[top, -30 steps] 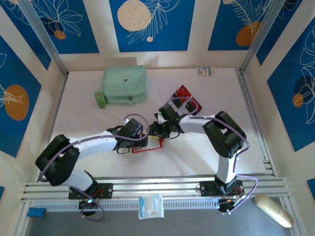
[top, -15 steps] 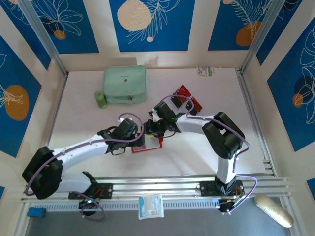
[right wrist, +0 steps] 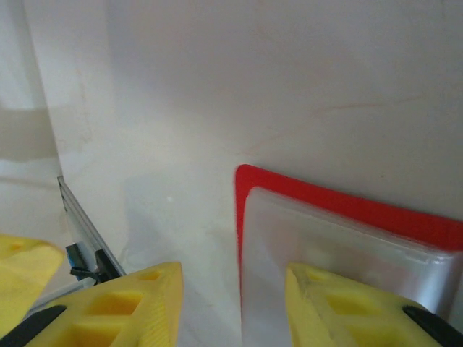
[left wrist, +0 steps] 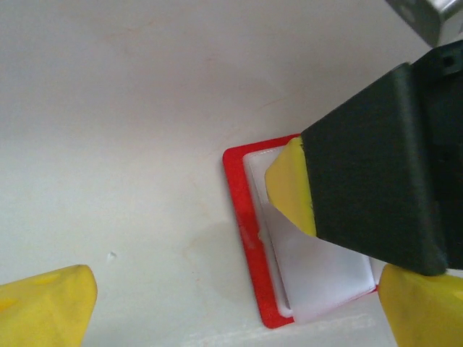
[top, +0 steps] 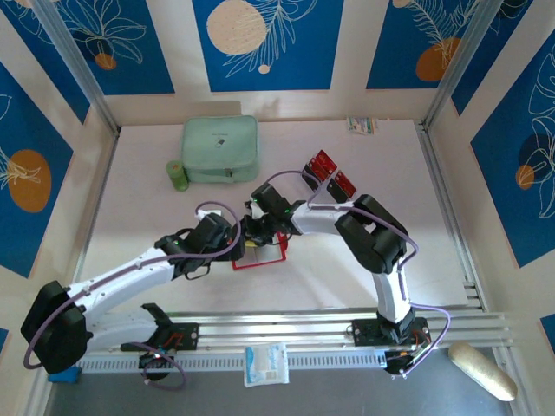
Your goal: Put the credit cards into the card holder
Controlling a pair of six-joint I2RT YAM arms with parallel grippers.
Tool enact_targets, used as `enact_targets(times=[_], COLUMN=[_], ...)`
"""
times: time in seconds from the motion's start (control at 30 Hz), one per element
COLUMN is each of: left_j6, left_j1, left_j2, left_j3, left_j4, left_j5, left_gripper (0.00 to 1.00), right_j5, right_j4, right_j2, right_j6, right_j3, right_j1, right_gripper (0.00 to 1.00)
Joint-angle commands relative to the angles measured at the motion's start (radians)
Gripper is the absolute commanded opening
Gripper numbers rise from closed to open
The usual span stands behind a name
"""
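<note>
My left gripper (left wrist: 233, 296) stands spread wide. Its yellow fingers (left wrist: 45, 303) sit far to either side, with nothing between them but table (top: 156, 208), the near corner of the card holder (left wrist: 246, 217) and a finger of my right gripper. My right gripper (right wrist: 235, 303) is partly parted, one finger over the holder's clear sleeve (right wrist: 325, 246) and the other over bare table beside its red edge. It grips nothing that I can see. In the left wrist view, the yellow tip of a right finger lies over the sleeve. From above, both grippers meet at the holder, which lies open and flat mid-table. The credit cards (top: 329, 173) lie well apart, toward the far right. A mint-green case (top: 220, 149) lies far left, with a small green cylinder (top: 178, 176) just beside it.
</note>
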Motion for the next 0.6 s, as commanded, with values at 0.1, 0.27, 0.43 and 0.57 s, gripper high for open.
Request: enact_targets(times=[0.1, 0.27, 0.43, 0.57], left_j6=[-0.03, -0.031, -0.027, -0.015], left_j1=[0.018, 0.02, 0.02, 0.019], left_j2=[-0.024, -0.006, 0.024, 0.057], left_j3=[-0.012, -0.024, -0.036, -0.034], left_j4=[0.021, 0.035, 0.06, 0.082], left_j5=[-0.044, -0.042, -0.034, -0.028], left_gripper=[1.0, 1.0, 1.0, 1.0], right_j5=[-0.035, -0.042, -0.042, -0.045], right_j4=[-0.011, -0.009, 0.004, 0.018], right_j2=[0.017, -0.01, -0.051, -0.074], right_j6=[0.015, 0.015, 0.019, 0.027], right_j3=[0.012, 0.009, -0.009, -0.028], right_j1=[0.014, 0.002, -0.024, -0.045], right_gripper=[0.42, 0.42, 0.42, 0.41])
